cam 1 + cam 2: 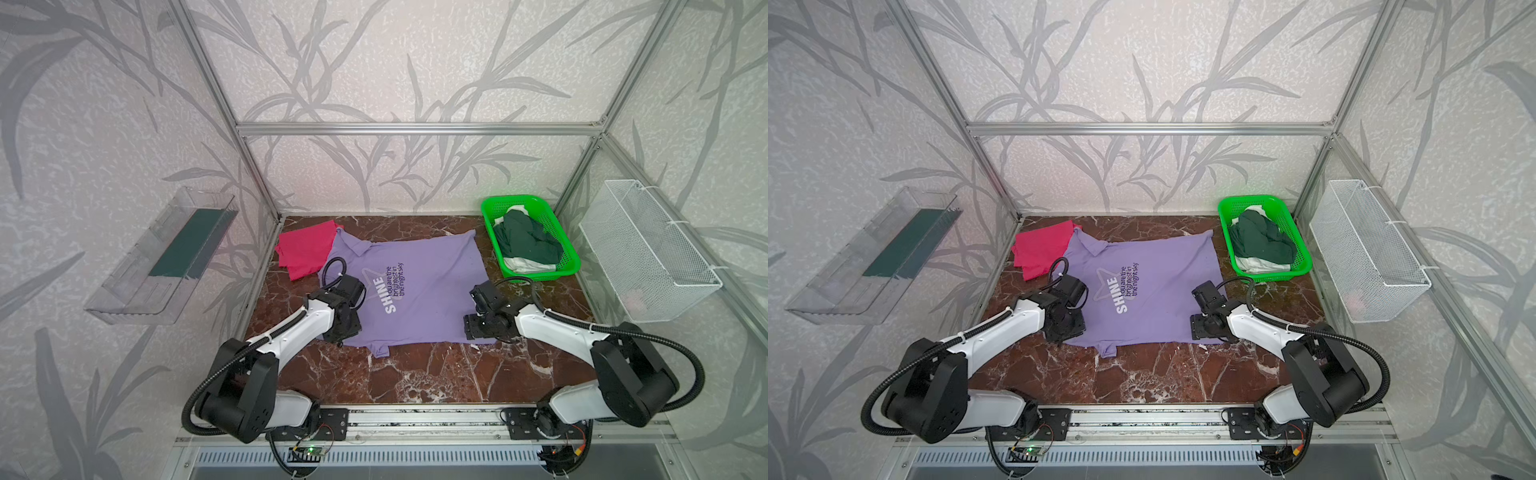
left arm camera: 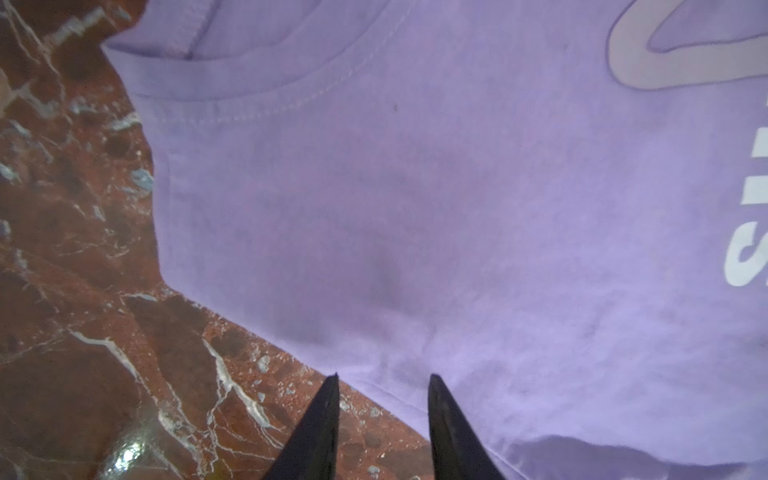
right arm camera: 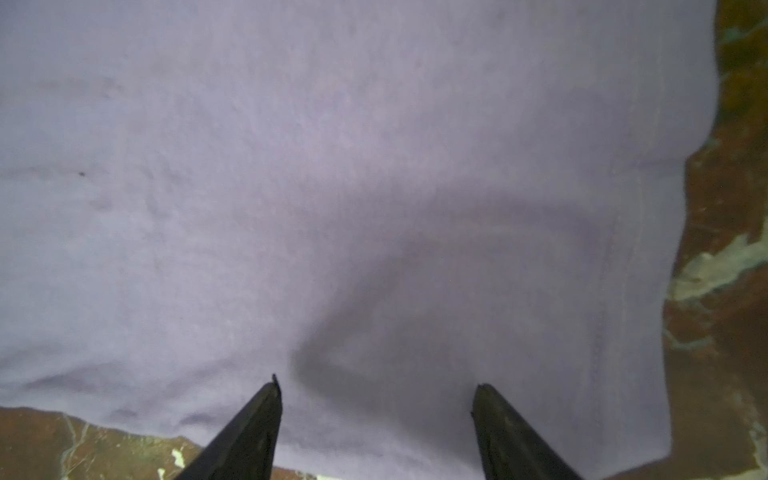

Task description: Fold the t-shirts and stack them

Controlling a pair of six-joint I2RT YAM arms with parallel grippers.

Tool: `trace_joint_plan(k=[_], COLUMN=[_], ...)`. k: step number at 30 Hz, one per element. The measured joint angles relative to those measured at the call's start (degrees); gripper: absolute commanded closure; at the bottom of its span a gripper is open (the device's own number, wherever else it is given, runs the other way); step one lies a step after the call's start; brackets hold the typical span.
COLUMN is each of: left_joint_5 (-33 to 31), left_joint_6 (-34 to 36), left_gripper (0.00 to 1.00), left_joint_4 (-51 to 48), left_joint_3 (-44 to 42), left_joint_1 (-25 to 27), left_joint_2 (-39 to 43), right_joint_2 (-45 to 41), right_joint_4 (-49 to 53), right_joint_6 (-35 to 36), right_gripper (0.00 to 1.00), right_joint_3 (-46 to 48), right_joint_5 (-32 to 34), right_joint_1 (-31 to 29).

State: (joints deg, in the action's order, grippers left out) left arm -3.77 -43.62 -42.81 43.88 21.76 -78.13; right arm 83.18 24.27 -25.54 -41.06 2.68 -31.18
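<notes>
Purple tee (image 1: 436,291) lies flat on the table (image 1: 415,374) in both top views, one sleeve against the red tee (image 1: 305,249); in the left wrist view the left gripper (image 2: 382,378) stands spread over the tee's edge, pinching nothing. In the right wrist view the right gripper (image 3: 376,384) gapes wide above the tee.
</notes>
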Motion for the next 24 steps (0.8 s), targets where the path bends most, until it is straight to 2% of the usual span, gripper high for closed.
trace_joint_plan(k=[7,9,13,14,22,24], left_joint_5=[0.74,0.92,1.05,1.11,0.94,0.94], left_joint_6=[-0.02,-0.02,-0.24,-0.2,-0.07,-0.07], left_gripper=[0.5,0.61,0.94,1.0,1.0,0.96], left_joint_4=[1.25,1.66,2.51,2.93,3.28,3.15], left_joint_3=[-1.68,-2.08,-2.38,-2.49,-2.75,-2.75], left_joint_1=[0.0,0.0,0.0,0.0,0.0,0.0], left_joint_2=[-1.86,-2.62,-3.04,-3.43,-3.02,-2.43], right_joint_2=[0.39,0.39,0.39,0.37,0.39,0.39], right_joint_4=[0.28,0.39,0.48,0.48,0.42,0.42], right_joint_6=[-0.81,-0.92,-1.05,-1.05,-1.05,-1.07], right_gripper=[0.26,0.26,0.26,0.26,0.26,0.26], right_joint_3=[0.0,0.0,0.0,0.0,0.0,0.0], right_joint_5=[-0.2,-0.2,-0.22,-0.22,-0.92,-1.27], right_joint_1=[0.07,0.07,0.07,0.07,0.13,0.13])
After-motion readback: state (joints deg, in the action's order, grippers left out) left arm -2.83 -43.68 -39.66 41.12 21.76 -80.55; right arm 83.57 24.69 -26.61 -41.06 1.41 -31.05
